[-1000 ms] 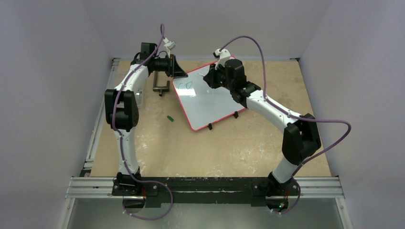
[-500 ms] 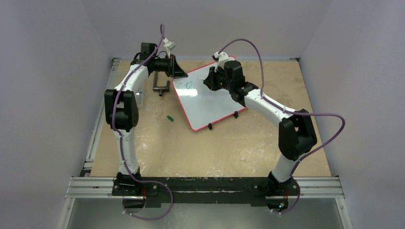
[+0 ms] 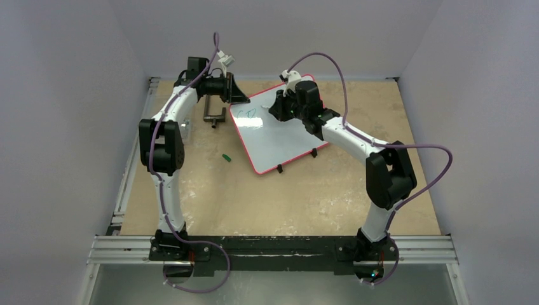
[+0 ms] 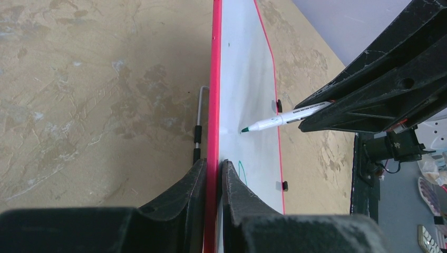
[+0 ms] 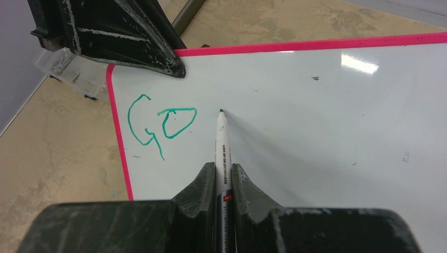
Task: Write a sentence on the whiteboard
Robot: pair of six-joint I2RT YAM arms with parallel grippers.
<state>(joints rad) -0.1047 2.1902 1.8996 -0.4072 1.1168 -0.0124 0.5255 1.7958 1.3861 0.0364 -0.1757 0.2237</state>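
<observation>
The whiteboard [image 3: 279, 130], white with a red frame, lies tilted at the back of the table; it also shows in the right wrist view [image 5: 316, 132] and edge-on in the left wrist view [image 4: 248, 79]. My left gripper [image 4: 213, 163] is shut on its red edge near a corner [image 3: 232, 95]. My right gripper [image 5: 223, 167] is shut on a white marker [image 5: 222, 147], its green tip touching the board just right of the sentence [image 5: 161, 126], which reads only "Go" in green. The marker shows in the left wrist view too [image 4: 279, 120].
A small green marker cap [image 3: 225, 156] lies on the table left of the board. A dark metal stand [image 3: 213, 114] sits to the left of the board's left corner. A clear plastic piece [image 5: 66, 68] is beside the corner. Two black clip feet [image 3: 295, 161] sit on the near edge.
My right gripper has moved down with the marker, and the right elbow has swung left. The left arm has not moved.
</observation>
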